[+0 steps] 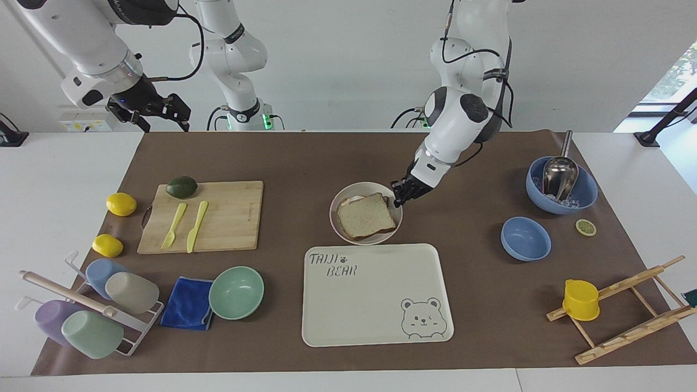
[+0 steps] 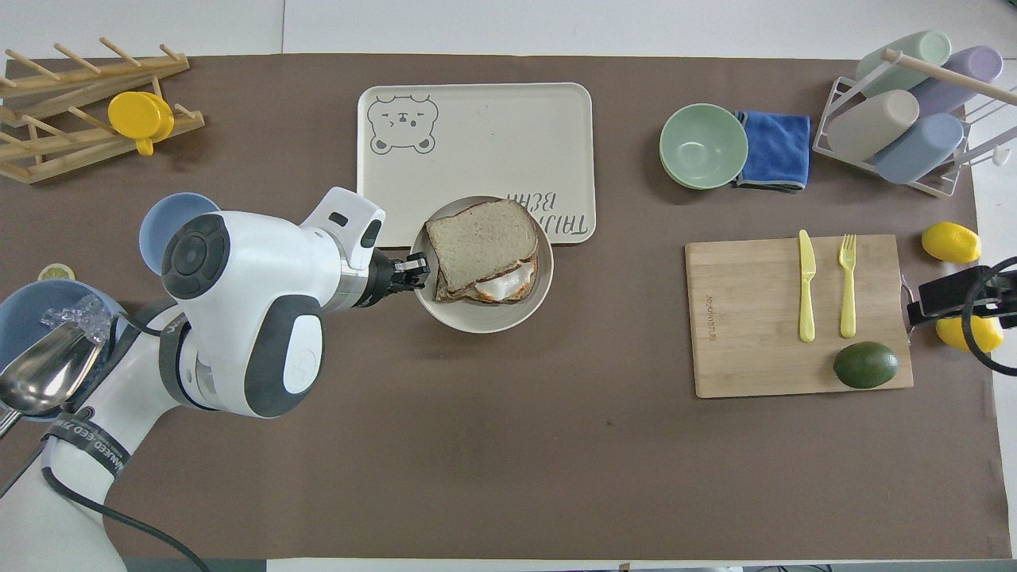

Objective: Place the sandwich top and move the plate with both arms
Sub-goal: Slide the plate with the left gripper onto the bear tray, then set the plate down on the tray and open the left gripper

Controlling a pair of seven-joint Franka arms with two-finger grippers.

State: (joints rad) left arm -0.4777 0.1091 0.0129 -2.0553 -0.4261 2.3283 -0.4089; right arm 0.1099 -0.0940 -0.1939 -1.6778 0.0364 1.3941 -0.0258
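The sandwich top lies on a slice with fried egg on the small round plate. My left gripper is shut on the plate's rim at the left arm's end and holds the plate well above the mat. In the overhead view the plate covers the near edge of the bear tray, with the sandwich top on it and the left gripper at its rim. My right gripper waits open over the table's edge by the cutting board; it also shows in the overhead view.
The bear tray lies just farther from the robots than the plate. A cutting board with knife, fork and avocado lies toward the right arm's end. A mint bowl sits beside a blue cloth. Two blue bowls sit toward the left arm's end.
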